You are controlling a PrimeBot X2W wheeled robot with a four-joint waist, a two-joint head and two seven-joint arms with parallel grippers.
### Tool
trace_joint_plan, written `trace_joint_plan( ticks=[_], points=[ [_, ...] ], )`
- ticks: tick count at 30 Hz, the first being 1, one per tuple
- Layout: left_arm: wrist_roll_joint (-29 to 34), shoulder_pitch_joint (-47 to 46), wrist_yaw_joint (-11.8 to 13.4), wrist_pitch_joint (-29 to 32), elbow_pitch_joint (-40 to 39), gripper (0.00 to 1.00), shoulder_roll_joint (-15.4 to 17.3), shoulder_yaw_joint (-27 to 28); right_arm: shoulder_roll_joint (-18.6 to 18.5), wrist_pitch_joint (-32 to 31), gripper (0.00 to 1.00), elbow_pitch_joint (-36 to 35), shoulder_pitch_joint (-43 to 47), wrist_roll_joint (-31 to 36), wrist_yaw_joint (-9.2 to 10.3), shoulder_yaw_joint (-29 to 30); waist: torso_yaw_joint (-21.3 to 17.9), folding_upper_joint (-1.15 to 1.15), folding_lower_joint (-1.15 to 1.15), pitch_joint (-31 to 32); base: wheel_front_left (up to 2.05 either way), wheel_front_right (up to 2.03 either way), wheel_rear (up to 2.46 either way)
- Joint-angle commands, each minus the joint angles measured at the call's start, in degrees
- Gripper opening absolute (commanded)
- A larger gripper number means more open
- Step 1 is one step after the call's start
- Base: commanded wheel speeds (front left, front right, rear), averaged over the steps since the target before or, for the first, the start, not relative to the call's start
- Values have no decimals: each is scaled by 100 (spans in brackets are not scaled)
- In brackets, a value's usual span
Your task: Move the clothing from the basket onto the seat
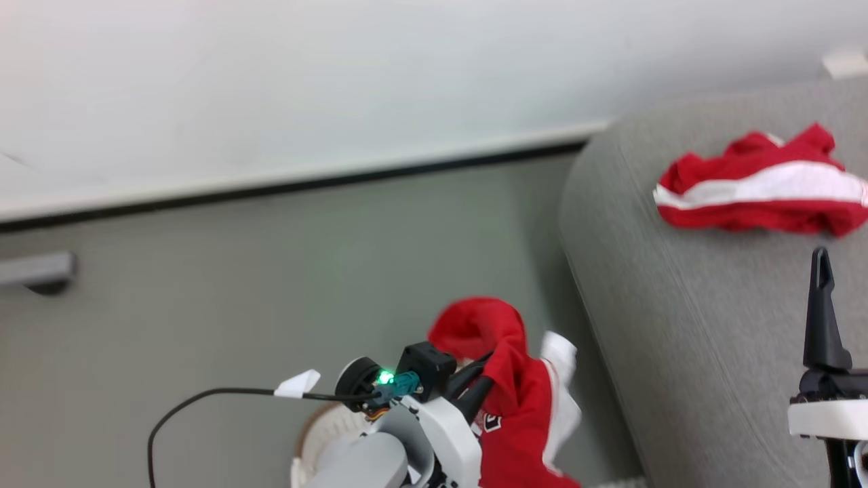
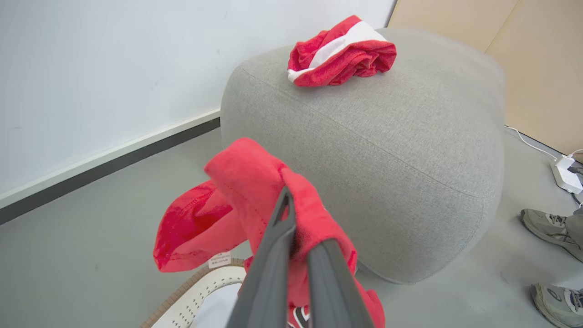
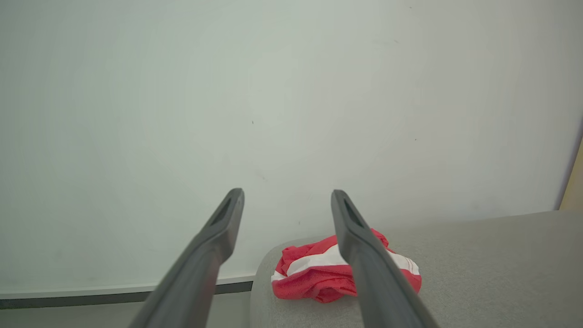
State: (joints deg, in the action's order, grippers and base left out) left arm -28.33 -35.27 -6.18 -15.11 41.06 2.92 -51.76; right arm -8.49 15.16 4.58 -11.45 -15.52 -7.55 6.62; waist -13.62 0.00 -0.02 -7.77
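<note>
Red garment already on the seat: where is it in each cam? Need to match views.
Head view: crumpled garment upper right, lying on the seat.
Left wrist view: garment top centre, on the seat's crown.
Right wrist view: garment bottom centre, partly behind the right tool.
Shared landmark: dark baseboard under the white wall, left of the seat in all three.
</note>
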Motion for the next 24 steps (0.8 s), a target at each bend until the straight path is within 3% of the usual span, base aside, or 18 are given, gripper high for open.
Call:
trace_joint_plan(
  ticks=[1, 11, 24],
  points=[
    [58, 100, 32, -5, -61, 0, 12, 21, -53, -3, 100, 32, 101, -34, 13, 10, 406, 0, 2, 562, 0, 0, 0],
    [-401, 52, 263, 126, -1088, 0, 182, 652, -1, -3, 100, 151, 496, -232, 13, -303, 826, 0, 2, 1027, 0, 0, 0],
    [-757, -567, 547, 846, -2206, 0, 613, 1213, 71, -3, 100, 342, 532, -423, 13, -1082, 912, 0, 2, 1149, 0, 0, 0]
  ],
)
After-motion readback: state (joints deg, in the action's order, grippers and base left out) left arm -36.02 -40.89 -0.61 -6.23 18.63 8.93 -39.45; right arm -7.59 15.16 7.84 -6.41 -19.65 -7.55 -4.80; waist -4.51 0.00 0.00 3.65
